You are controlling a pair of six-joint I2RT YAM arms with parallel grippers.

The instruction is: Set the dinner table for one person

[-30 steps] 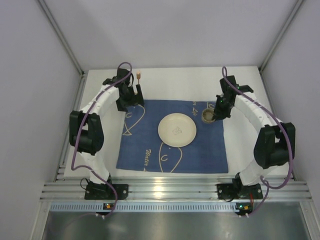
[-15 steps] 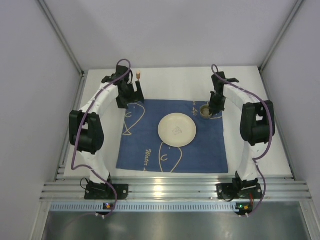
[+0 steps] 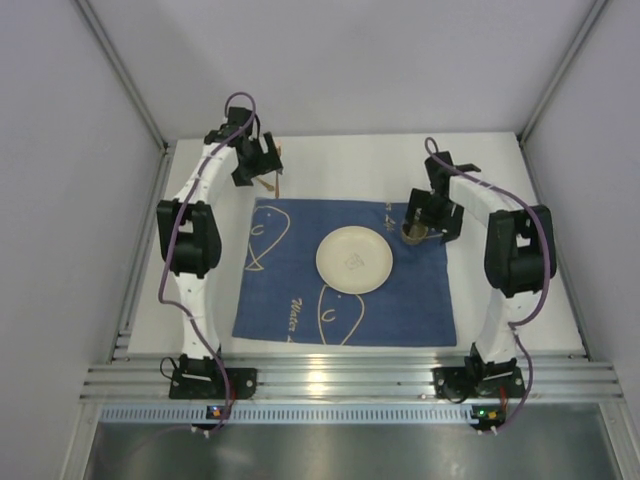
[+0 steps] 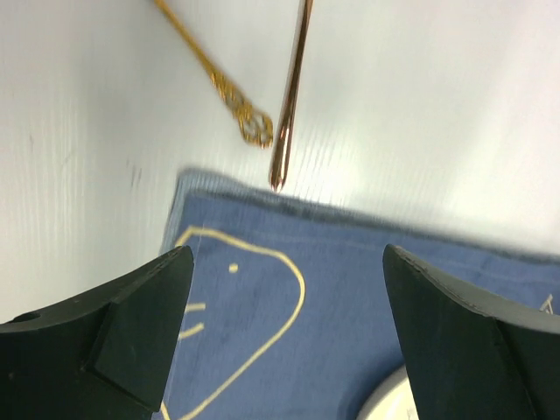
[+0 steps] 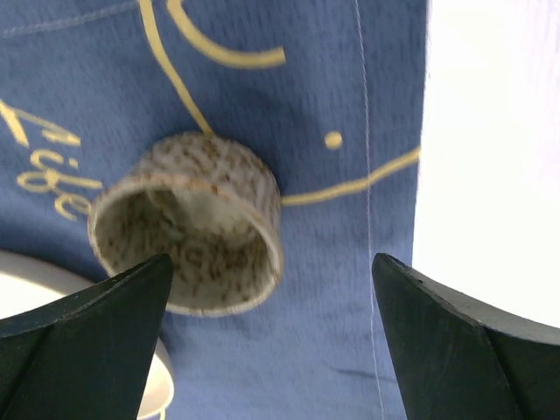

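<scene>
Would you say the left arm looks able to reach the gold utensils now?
Likely yes: the open left fingers hang just short of the gold utensils, which lie on the dinner table with nothing between.

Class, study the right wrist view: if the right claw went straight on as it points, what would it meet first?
Probably the speckled cup on the blue placemat, framed by the open right claw; depth is unclear.

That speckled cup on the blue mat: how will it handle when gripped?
The speckled cup looks like glazed ceramic: probably rigid, heavy, chippable. Short and wide, standing upright on the blue mat, so unlikely to tip. Smooth wall may slip.
</scene>
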